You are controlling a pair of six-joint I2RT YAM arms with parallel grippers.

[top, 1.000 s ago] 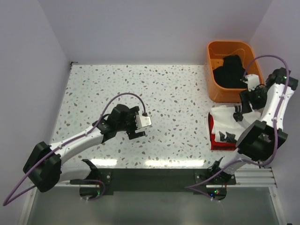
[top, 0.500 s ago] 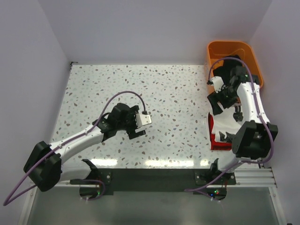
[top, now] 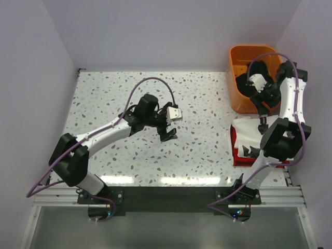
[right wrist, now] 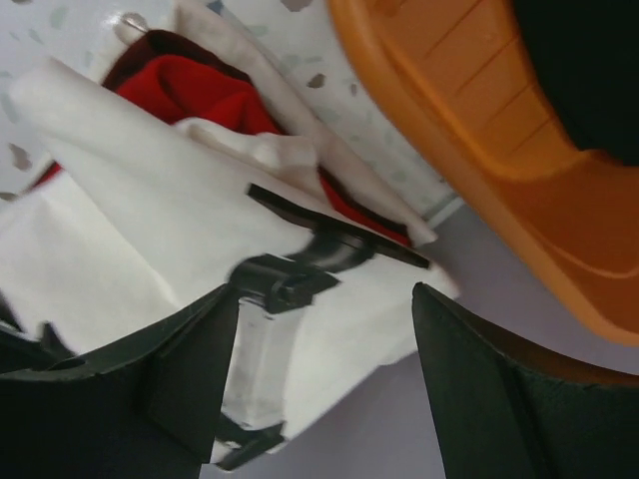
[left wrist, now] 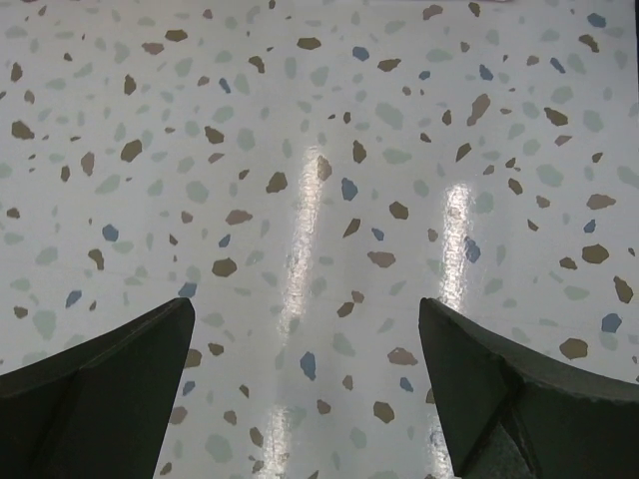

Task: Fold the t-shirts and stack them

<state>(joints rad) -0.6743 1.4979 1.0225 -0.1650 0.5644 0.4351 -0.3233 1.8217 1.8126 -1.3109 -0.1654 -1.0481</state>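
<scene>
Top camera looks down (from behind); 2 wrist cameras close, right sharing tub.

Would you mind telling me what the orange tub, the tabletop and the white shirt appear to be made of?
Orange tub: likely moulded plastic, smooth uniform walls with a soft sheen.
Tabletop: terrazzo-look speckled surface, glossy, mirroring light strips; actual material unclear.
White shirt: soft fabric, matte, creased folds.

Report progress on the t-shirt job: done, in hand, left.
Done: the white shirt lies folded on the red shirt at the right edge of the table. In hand: nothing is held; the right gripper hangs open by the orange tub, the left gripper open over the table. Left: the black shirt sits bunched in the tub.
</scene>
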